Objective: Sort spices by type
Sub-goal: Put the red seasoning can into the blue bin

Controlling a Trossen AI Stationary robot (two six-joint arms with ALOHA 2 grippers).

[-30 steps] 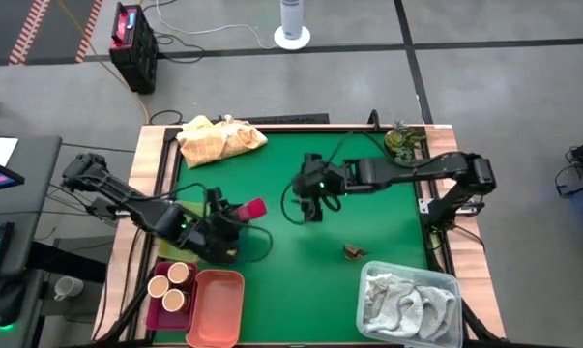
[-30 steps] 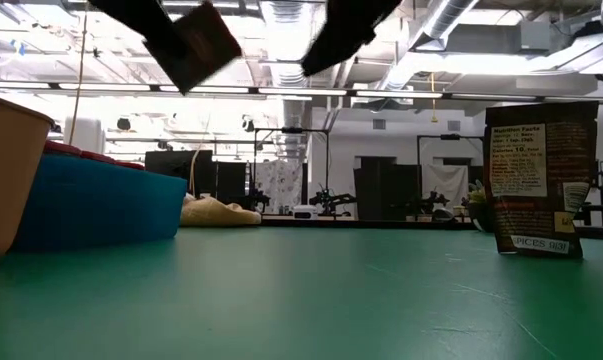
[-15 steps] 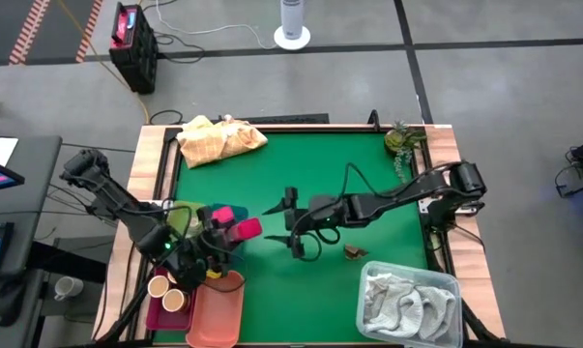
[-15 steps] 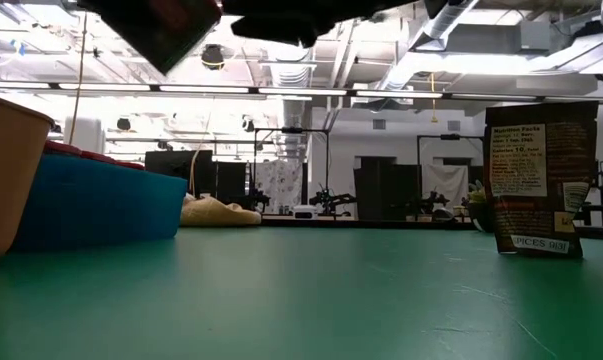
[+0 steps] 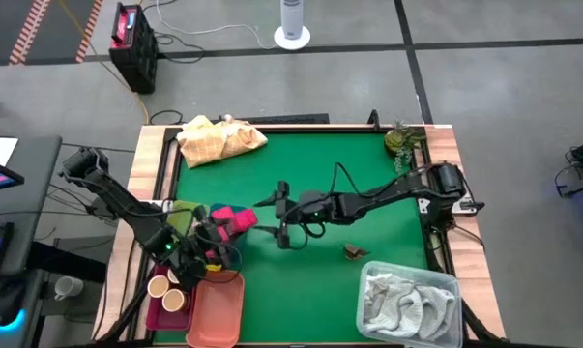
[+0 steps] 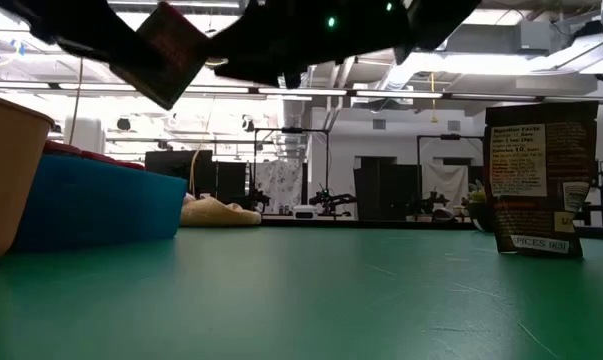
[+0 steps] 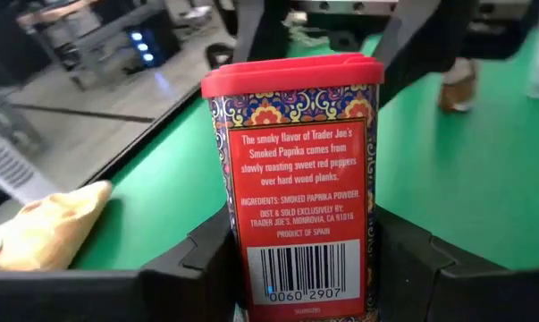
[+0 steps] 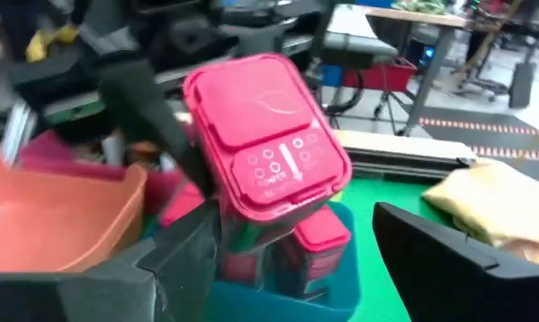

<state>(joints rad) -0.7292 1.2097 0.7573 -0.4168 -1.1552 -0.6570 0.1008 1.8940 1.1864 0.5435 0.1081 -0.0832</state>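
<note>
Smoked paprika tin: clamped in left gripper fingers, above blue bin. Right gripper: fingers apart, facing tin.

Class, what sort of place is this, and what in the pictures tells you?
Probably a robotics lab or workshop: exposed ceiling ducts, workbenches behind, and a green-topped table where the left gripper holds a paprika tin.

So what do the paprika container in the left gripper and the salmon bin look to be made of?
The paprika container, held in the left gripper, looks like a printed metal tin with a glossy finish and a red, probably plastic, flip lid; the crisp printed label wraps its flat sides. The salmon bin looks like smooth moulded plastic with rounded corners.
</note>
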